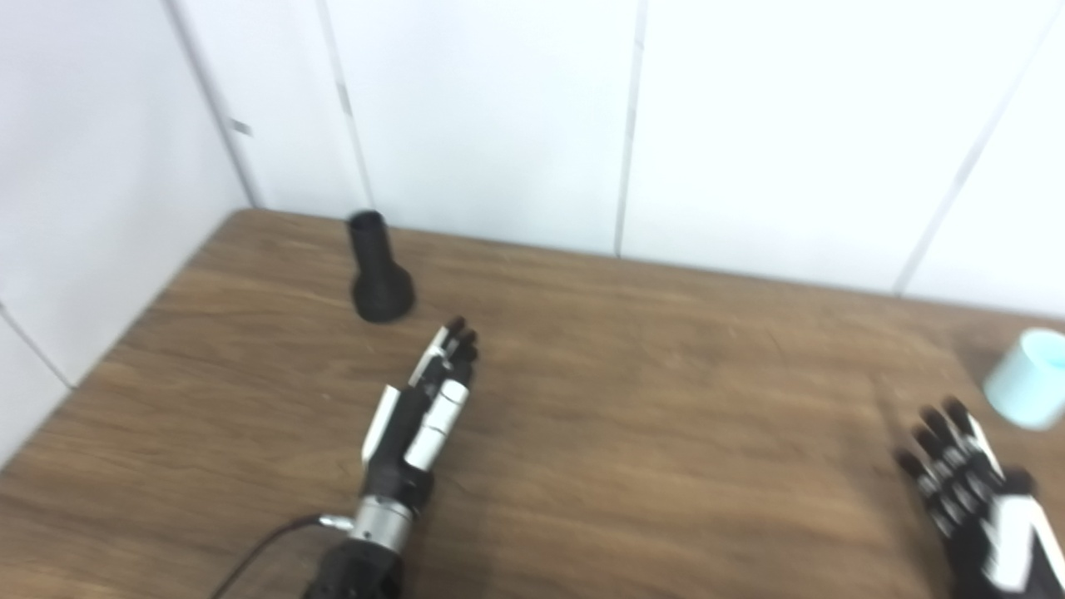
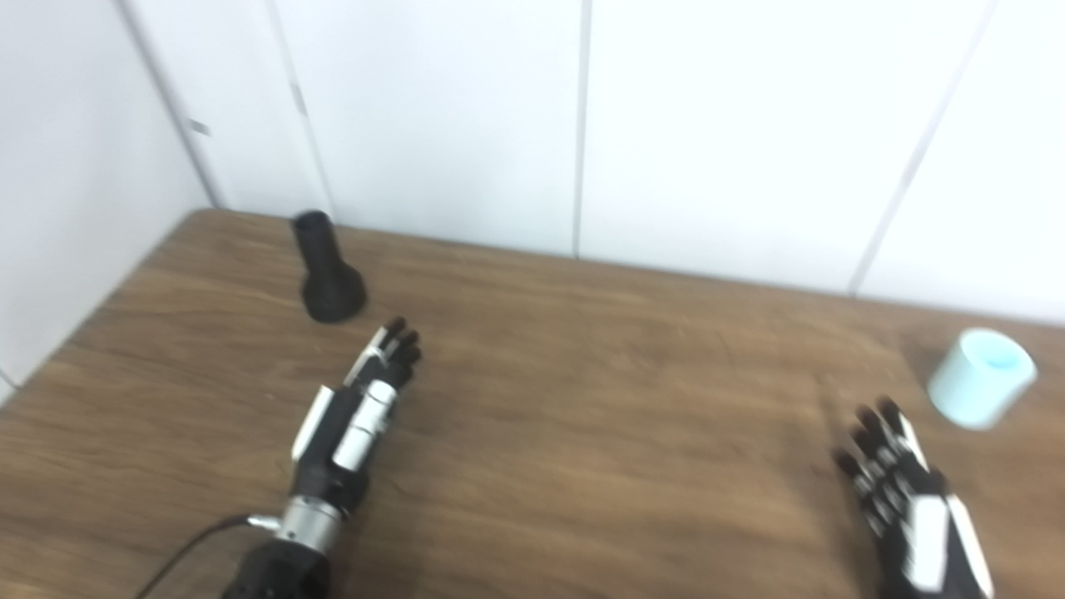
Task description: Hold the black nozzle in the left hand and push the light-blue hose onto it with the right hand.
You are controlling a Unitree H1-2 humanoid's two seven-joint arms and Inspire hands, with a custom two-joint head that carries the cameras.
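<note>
The black nozzle [image 1: 378, 270] stands upright on its flared base near the table's far left corner. My left hand [image 1: 424, 399] is open, fingers stretched toward the nozzle, a short way in front and to the right of it, not touching. The light-blue hose piece [image 2: 982, 378], a short cylinder, sits at the far right of the table. My right hand [image 2: 903, 491] is open with fingers spread, just in front and left of the hose, apart from it.
The wooden table [image 1: 649, 399] meets white panelled walls [image 1: 499, 108] at its back and left edges. A black cable [image 1: 258, 549] trails from my left wrist.
</note>
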